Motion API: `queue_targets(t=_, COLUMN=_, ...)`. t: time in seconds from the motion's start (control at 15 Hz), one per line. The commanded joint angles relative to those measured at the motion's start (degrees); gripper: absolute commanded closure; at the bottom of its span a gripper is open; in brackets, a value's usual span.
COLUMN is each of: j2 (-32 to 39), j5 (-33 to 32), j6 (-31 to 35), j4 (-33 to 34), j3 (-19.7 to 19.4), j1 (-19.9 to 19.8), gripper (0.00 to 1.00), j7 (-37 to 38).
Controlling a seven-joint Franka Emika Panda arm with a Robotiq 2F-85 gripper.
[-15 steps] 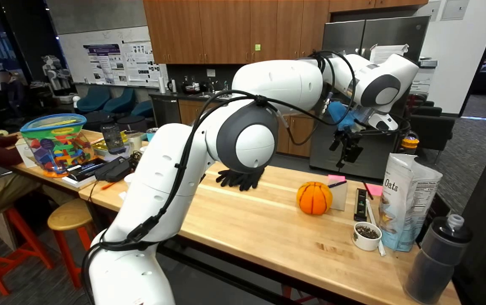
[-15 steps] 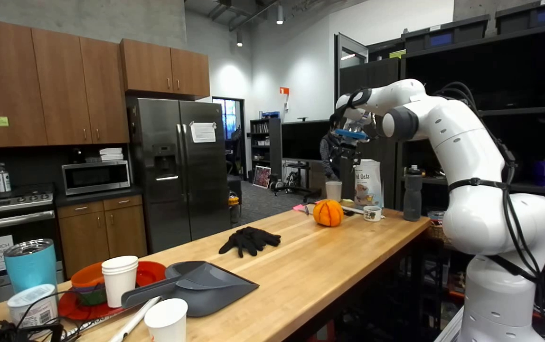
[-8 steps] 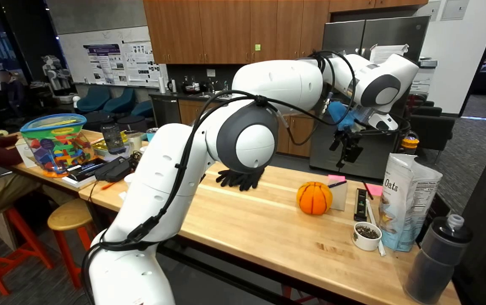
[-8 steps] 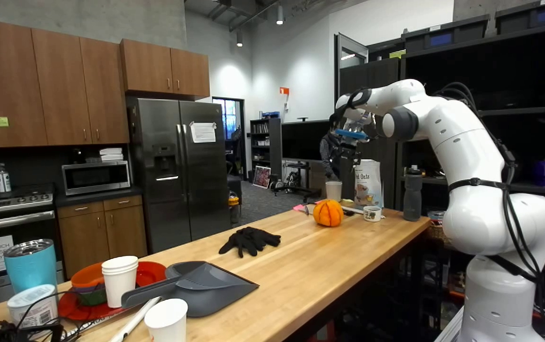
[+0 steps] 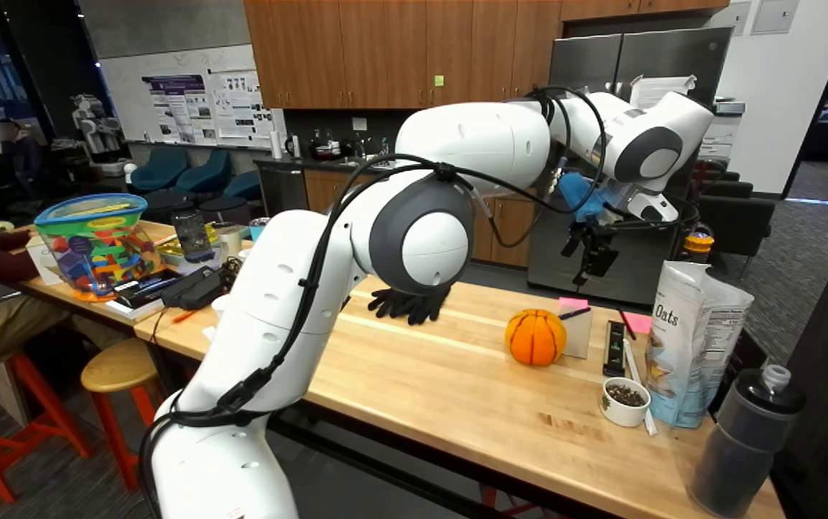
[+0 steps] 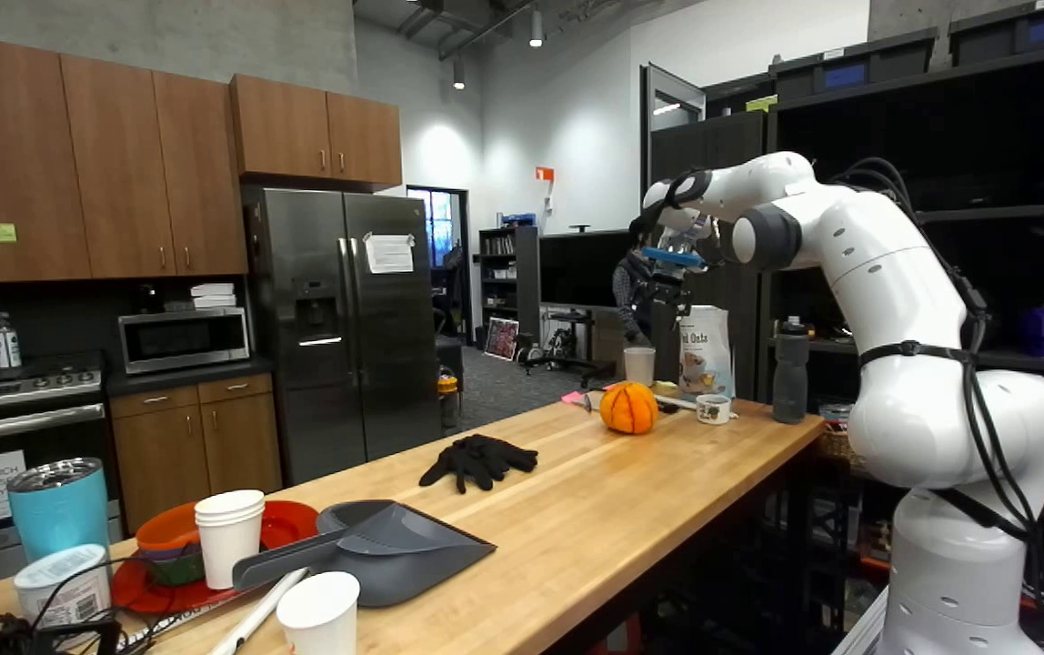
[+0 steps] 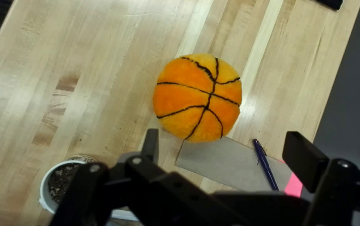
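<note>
My gripper hangs above the table with its fingers wide apart and nothing between them; in an exterior view the same black gripper is seen in mid-air. An orange plush basketball with black seams rests on the wood below, just past the fingertips in the wrist view. Against the ball lies a grey-beige card, crossed by a dark blue pen. Pink paper shows under the card's end. Lower left, a small white cup of dark bits is partly hidden by the gripper.
An oats bag and a grey bottle stand at the table's end, near a black level-like tool. Farther along lie black gloves, a grey dustpan and paper cups.
</note>
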Motion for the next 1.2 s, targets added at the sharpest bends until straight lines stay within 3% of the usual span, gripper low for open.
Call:
queue_targets(t=0.0, j2=0.01, j5=0.0, j6=0.0, j4=0.01, j3=0.0, j1=0.0, gripper=0.0, j7=0.0)
queue_targets(t=0.4, j2=-0.09, j5=0.36, j6=0.51, j4=0.13, j3=0.06, j1=0.08, gripper=0.0, j7=0.44)
queue_targets(t=0.73, j2=0.49, j5=1.38, j6=11.12, j4=-0.02, j3=-0.23, j1=1.74, gripper=0.0, j7=6.42)
queue_targets(t=1.13, j2=5.64, j5=2.68, j6=18.25, j4=3.38, j3=0.71, j1=2.54, gripper=0.0, j7=12.62)
